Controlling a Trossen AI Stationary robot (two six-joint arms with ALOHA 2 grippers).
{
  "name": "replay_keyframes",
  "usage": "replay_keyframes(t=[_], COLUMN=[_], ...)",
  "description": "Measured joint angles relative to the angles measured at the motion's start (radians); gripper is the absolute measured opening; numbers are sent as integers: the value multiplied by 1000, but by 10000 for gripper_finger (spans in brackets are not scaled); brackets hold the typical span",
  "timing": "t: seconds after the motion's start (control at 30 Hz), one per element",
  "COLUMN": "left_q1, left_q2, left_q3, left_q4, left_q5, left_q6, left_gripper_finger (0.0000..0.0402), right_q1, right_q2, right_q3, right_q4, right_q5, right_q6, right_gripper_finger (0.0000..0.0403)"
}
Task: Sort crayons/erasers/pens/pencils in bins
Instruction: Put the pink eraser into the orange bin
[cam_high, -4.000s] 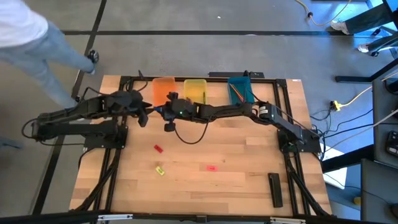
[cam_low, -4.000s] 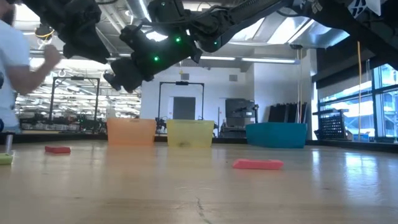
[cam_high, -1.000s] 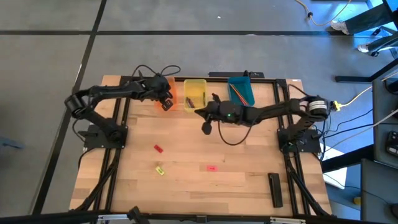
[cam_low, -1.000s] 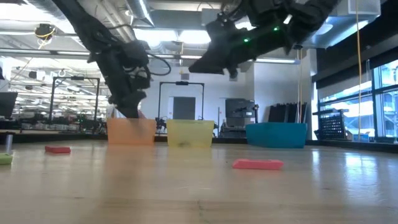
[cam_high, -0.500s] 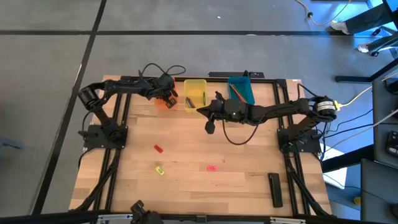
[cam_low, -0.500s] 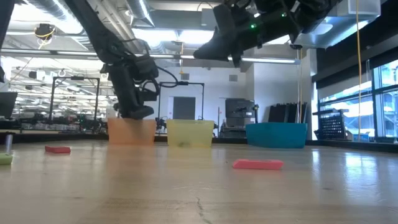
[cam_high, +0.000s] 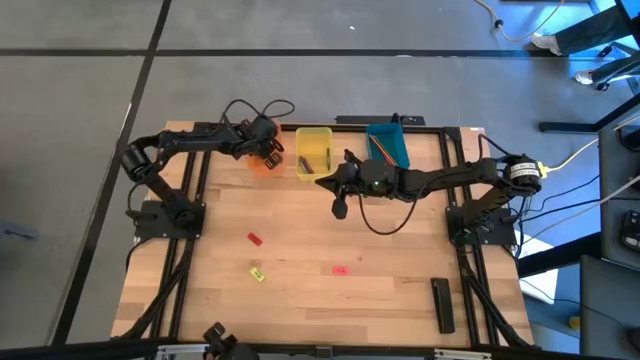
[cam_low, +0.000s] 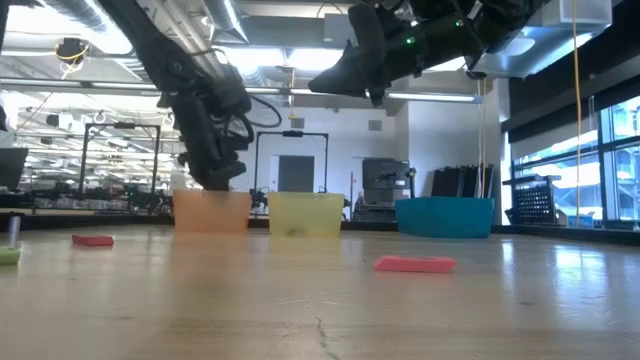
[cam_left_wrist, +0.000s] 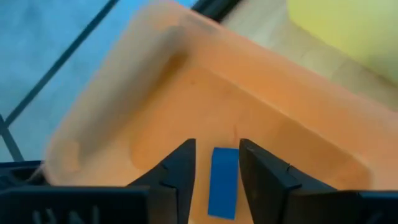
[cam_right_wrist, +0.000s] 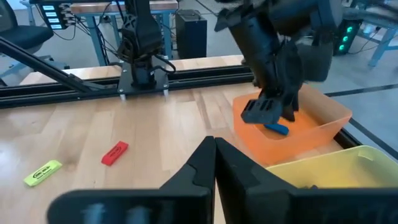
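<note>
Left claw – parted over blue eraser in orange bin | right claw – shut, empty

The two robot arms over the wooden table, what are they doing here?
The left gripper is over the translucent orange plastic bin, fingers open around a small blue eraser block that sits in or just above it. The right gripper, shut and empty, waits above the table near the yellow bin. Red, yellow and pink erasers lie unsorted.
</note>
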Motion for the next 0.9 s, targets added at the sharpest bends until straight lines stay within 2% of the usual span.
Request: replay_keyframes(t=[0.23, 0.33, 0.43, 0.53, 0.6, 0.7, 0.9], left_q1=[-44, -90, -155, -244, -316, -423, -577], left_q2=[-175, -261, -327, -370, -386, -387, -376], left_q3=[0, 0, 0, -1, -19, -66, -152], left_q4=[-75, -123, -160, -158, -112, 26, 245], left_q5=[11, 89, 173, 206, 202, 186, 184], left_q6=[-1, -12, -61, -86, -90, -89, -39], left_gripper_finger=[119, 119, 120, 120, 120, 120, 120], right_q1=[0, 0, 0, 22, 68, 165, 335], right_q2=[0, 0, 3, 23, 52, 103, 158], right_q3=[0, 0, 0, 0, 0, 0, 0], right_q4=[-2, -48, -144, -179, -185, -206, -276], right_q5=[-1, -6, -78, -163, -200, -196, -43], right_q6=[-5, -35, -40, 24, 38, 22, 54], right_gripper_finger=[13, 13, 13, 16, 22, 41, 111])
